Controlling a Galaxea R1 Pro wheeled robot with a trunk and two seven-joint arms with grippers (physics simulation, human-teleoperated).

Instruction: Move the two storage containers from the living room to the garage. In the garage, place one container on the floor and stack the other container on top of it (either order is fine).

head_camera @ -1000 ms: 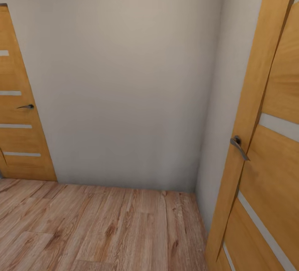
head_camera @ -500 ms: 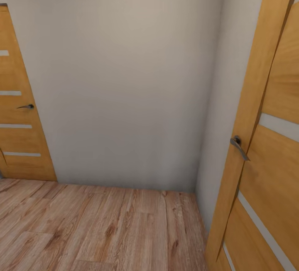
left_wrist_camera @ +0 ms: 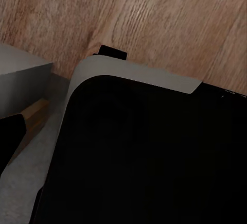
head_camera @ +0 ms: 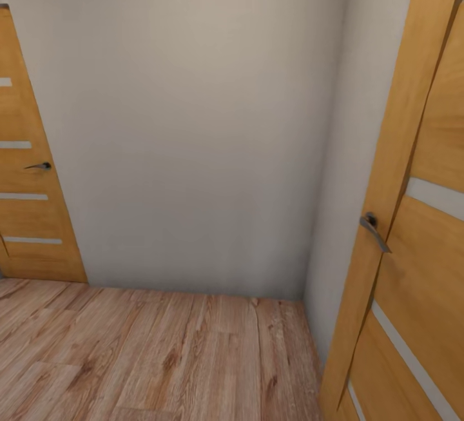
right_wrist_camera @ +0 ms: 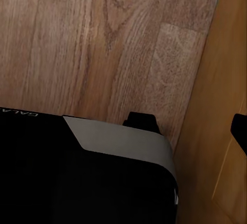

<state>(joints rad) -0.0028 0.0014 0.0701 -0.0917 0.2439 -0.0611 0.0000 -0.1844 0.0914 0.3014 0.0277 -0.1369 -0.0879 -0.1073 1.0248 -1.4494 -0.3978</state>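
No storage container is in sight; judged from the wood-plank floor [head_camera: 161, 350], the robot stands in a corridor corner, in transit. A plain wall [head_camera: 193, 124] faces it, between a left door [head_camera: 29, 182] and a near right door [head_camera: 412, 247]. End effector states cannot be told.

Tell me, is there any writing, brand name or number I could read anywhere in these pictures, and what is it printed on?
"GALA": pale, upside-down letters cut off by the picture's edge, on the robot's black base with its grey rim, seen in the right wrist view.
No other text can be read: the two orange wooden doors, the plain beige wall and the light wood-plank floor carry none.
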